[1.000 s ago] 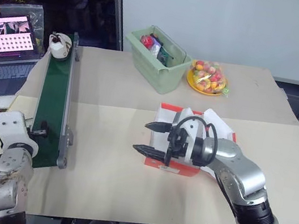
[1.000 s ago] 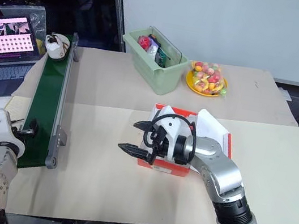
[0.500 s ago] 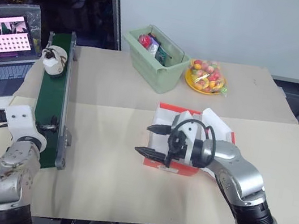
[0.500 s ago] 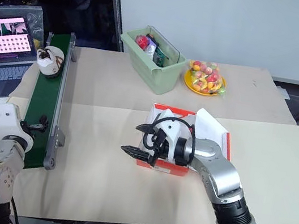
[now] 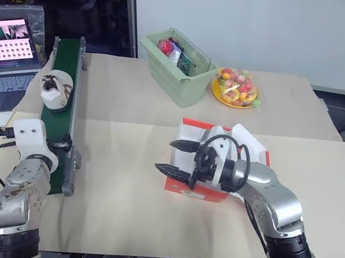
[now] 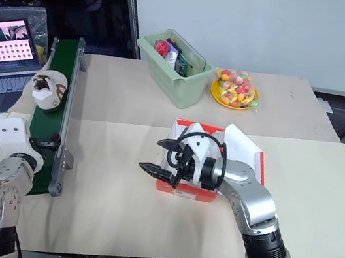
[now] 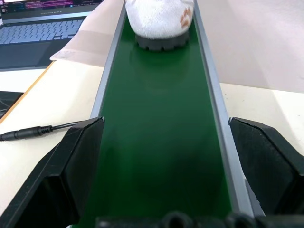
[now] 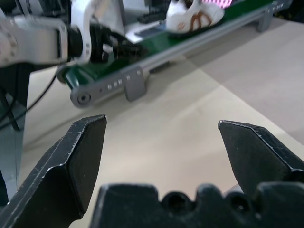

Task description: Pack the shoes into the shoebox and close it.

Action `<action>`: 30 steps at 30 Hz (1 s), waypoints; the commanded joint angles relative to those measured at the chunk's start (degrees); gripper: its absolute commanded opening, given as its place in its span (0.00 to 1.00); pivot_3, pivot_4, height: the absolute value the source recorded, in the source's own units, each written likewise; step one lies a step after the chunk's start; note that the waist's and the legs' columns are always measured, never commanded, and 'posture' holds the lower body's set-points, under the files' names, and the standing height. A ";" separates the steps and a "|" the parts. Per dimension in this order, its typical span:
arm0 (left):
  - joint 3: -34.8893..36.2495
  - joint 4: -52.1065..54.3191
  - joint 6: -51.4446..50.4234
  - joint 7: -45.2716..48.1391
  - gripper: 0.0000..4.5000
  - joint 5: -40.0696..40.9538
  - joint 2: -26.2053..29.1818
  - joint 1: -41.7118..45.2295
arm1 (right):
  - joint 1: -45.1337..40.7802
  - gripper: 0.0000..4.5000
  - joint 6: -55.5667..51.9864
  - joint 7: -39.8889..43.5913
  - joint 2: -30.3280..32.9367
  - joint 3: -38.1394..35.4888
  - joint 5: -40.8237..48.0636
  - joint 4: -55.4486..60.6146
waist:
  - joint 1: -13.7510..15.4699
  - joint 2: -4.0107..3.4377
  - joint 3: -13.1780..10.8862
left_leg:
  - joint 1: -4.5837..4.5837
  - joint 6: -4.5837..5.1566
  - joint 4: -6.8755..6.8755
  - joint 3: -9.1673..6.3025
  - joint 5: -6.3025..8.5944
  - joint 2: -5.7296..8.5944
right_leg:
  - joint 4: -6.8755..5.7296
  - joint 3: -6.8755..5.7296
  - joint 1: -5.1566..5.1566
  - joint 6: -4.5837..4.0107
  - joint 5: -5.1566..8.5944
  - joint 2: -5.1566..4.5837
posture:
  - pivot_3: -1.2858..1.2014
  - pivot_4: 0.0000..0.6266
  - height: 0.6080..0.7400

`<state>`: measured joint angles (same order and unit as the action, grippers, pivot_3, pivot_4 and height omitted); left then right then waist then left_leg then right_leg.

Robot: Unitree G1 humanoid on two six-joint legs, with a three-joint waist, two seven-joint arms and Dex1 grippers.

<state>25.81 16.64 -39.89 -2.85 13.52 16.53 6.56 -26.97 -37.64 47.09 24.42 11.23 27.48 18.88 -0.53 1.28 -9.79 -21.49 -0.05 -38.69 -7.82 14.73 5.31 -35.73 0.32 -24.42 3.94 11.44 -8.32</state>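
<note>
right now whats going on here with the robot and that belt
A white shoe is riding on the green belt toward the left gripper, which waits open at the belt's near end. The right gripper hovers open beside the red shoebox, which stands open on the table. Neither gripper holds anything. A green bin and a plate of fruit sit further back.

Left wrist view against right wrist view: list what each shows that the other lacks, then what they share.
Left wrist view, not the right: the laptop keyboard, a black cable plug, and the left gripper, jaws open astride the belt.
Right wrist view, not the left: the right gripper, jaws open, and the left arm at the conveyor's near end, seen from the side.
Both: the green conveyor carrying one cream shoe, and the beige table.
</note>
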 commanded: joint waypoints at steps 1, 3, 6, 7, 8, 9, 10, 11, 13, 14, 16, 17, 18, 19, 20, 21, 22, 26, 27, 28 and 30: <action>0.85 0.45 1.21 -0.18 1.00 -0.62 0.93 0.39 | -0.03 1.00 0.01 -0.37 0.05 -1.62 1.51 2.62 | -0.01 0.00 0.00 | 0.00 0.00 0.00 0.01 0.00 -0.01 | 0.00 0.00 0.00 0.00 0.00 0.00 | 0.52 0.24 1.00; 0.80 0.49 1.32 -0.26 1.00 -0.70 0.86 0.37 | 0.00 1.00 -0.07 -0.34 0.14 -1.71 1.64 2.71 | -0.04 0.00 0.00 | 0.00 0.00 0.00 0.02 0.00 -0.01 | 0.00 0.00 0.00 0.00 0.00 0.00 | 0.52 0.24 1.00; 0.65 0.61 1.44 -0.44 1.00 -0.84 0.52 0.01 | 0.06 1.00 -0.17 -0.36 0.26 -1.93 1.92 2.96 | -0.06 0.00 0.00 | 0.00 0.00 0.00 0.04 0.00 -0.02 | 0.00 0.00 0.00 0.00 0.00 0.00 | 0.52 0.24 1.00; 0.66 0.59 1.39 -0.49 1.00 -0.85 0.46 -0.09 | 0.01 1.00 -0.19 -0.37 0.27 -1.98 2.01 3.00 | -0.08 0.00 0.00 | 0.00 0.00 0.00 0.04 0.00 -0.02 | 0.00 0.00 0.00 0.00 0.00 0.00 | 0.52 0.24 1.00; 0.66 0.61 1.35 -0.54 1.00 -0.86 0.42 -0.16 | -0.01 1.00 -0.21 -0.37 0.29 -2.04 2.09 3.03 | -0.09 0.00 0.00 | 0.00 0.00 0.00 0.04 0.00 -0.02 | 0.00 0.01 0.00 0.00 0.00 0.00 | 0.52 0.24 1.00; 0.68 0.57 1.23 -0.59 1.00 -0.84 0.37 -0.22 | -0.06 1.00 -0.24 -0.38 0.29 -2.10 2.15 3.05 | -0.09 0.00 0.00 | 0.00 0.00 0.00 0.04 0.00 -0.02 | 0.00 0.01 0.00 0.00 0.00 0.00 | 0.52 0.24 1.00; 0.70 0.51 1.14 -0.66 1.00 -0.81 0.32 -0.24 | -0.11 1.00 -0.27 -0.38 0.31 -2.16 2.20 3.05 | -0.09 0.00 0.00 | 0.00 0.00 0.00 0.05 0.00 -0.02 | 0.00 0.01 -0.01 0.00 0.00 0.00 | 0.52 0.24 1.00; 0.83 0.51 1.13 -0.88 1.00 -0.77 0.15 -0.20 | -0.13 1.00 -0.30 -0.37 0.33 -2.22 2.25 3.06 | -0.09 0.00 0.00 | 0.00 0.00 0.00 0.04 0.00 -0.02 | 0.00 0.01 0.00 0.00 0.00 0.00 | 0.52 0.24 1.00; 0.96 0.44 1.36 -1.27 1.00 -0.88 0.01 -0.07 | -0.14 1.00 -0.33 -0.36 0.32 -2.33 2.32 3.08 | -0.09 0.00 0.00 | 0.00 0.00 0.00 0.05 0.00 -0.02 | 0.00 0.01 0.00 0.00 0.00 0.00 | 0.52 0.24 1.00; 0.70 0.49 1.80 -1.11 1.00 -1.04 0.22 0.02 | -0.15 1.00 -0.37 -0.38 0.31 -2.36 2.35 3.10 | -0.08 0.00 0.00 | 0.00 0.00 0.00 0.05 0.00 -0.02 | 0.00 0.00 0.00 0.00 0.00 0.00 | 0.52 0.24 1.00; 0.60 0.52 3.03 -0.51 0.88 -0.59 0.18 0.43 | -0.22 1.00 -0.44 -0.41 0.30 -2.45 2.42 3.12 | -0.08 0.00 0.00 | 0.00 0.00 0.00 0.05 0.00 -0.02 | 0.00 0.00 -0.01 0.00 0.00 0.00 | 0.52 0.24 1.00; 0.51 0.34 3.17 -0.27 0.84 -0.48 0.36 0.65 | -0.24 1.00 -0.51 -0.48 0.26 -2.52 2.49 3.19 | -0.08 0.00 0.00 | 0.00 0.00 0.00 0.06 0.00 -0.02 | 0.00 0.01 -0.01 0.00 0.00 0.01 | 0.52 0.24 1.00; 0.57 0.11 3.17 -0.29 0.76 -0.40 0.44 0.85 | -0.26 1.00 -0.58 -0.54 0.22 -2.58 2.55 3.24 | -0.06 0.00 0.00 | 0.00 0.00 0.00 0.06 0.01 -0.03 | 0.00 0.01 -0.01 0.00 0.00 0.01 | 0.52 0.24 1.00; 0.62 -0.24 3.00 -0.40 0.66 -0.37 0.48 1.11 | -0.29 1.00 -0.60 -0.54 0.22 -2.62 2.56 3.17 | -0.05 0.00 0.00 | 0.00 0.00 0.00 0.06 0.01 -0.03 | 0.00 0.01 0.00 0.00 0.00 0.01 | 0.52 0.24 1.00; 0.67 -0.58 2.78 -0.49 0.60 -0.33 0.54 1.32 | -0.31 1.00 -0.59 -0.53 0.23 -2.65 2.55 3.13 | -0.05 0.00 0.00 | 0.00 0.00 0.00 0.07 0.01 -0.03 | 0.00 0.00 0.00 0.00 0.00 0.01 | 0.52 0.24 1.00; 0.70 -0.88 2.75 -0.55 0.54 -0.33 0.59 1.50 | -0.32 1.00 -0.58 -0.56 0.23 -2.67 2.52 3.11 | -0.04 0.00 0.00 | 0.01 0.00 0.00 0.07 0.00 -0.03 | 0.00 0.00 0.00 0.00 0.00 0.00 | 0.52 0.24 1.00; 0.71 -1.07 2.76 -0.57 0.48 -0.35 0.63 1.61 | -0.32 1.00 -0.58 -0.59 0.24 -2.68 2.50 3.10 | 0.00 0.00 0.00 | 0.02 0.00 0.00 0.08 0.00 -0.03 | -0.01 0.00 0.01 0.00 0.00 0.01 | 0.52 0.24 1.00; 0.54 -1.62 2.99 -1.04 0.45 -0.73 0.76 2.72 | -0.41 1.00 -0.55 -0.92 0.18 -2.70 2.38 3.05 | 0.08 0.00 0.00 | 0.10 0.00 0.00 0.10 0.00 -0.04 | -0.01 0.00 0.08 0.01 0.00 0.01 | 0.52 0.24 1.00; -0.14 -1.39 3.91 -1.22 0.45 -1.60 1.11 3.18 | -0.45 1.00 -0.40 -1.22 0.12 -2.77 2.18 2.96 | 0.14 0.00 0.00 | 0.10 -0.01 0.00 0.10 0.00 -0.04 | -0.01 0.00 0.08 0.01 0.01 0.01 | 0.52 0.24 1.00; -1.39 -0.56 6.51 -1.73 0.45 -3.63 1.79 3.78 | -0.78 1.00 -0.09 -1.98 -0.24 -3.04 1.78 2.37 | 0.15 0.01 0.00 | 0.10 -0.01 0.00 0.10 0.00 -0.04 | -0.02 0.00 0.08 0.01 0.01 0.01 | 0.52 0.24 1.00; -4.64 1.47 12.34 -2.21 0.45 -8.28 3.48 4.49 | -1.79 1.00 -1.06 -4.24 -1.62 -4.27 2.13 0.84 | 0.14 0.11 -0.06 | 0.09 -0.01 0.00 0.11 0.00 -0.02 | 0.00 0.00 0.06 0.01 0.00 0.03 | 0.52 0.24 1.00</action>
<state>23.63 14.00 -34.61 -4.39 9.79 17.53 9.04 -26.73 -38.24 44.91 24.02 9.64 28.35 19.57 -0.39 1.38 -9.85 -21.41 -0.06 -38.69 -7.71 14.74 5.29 -35.72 0.33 -24.37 3.93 11.44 -8.29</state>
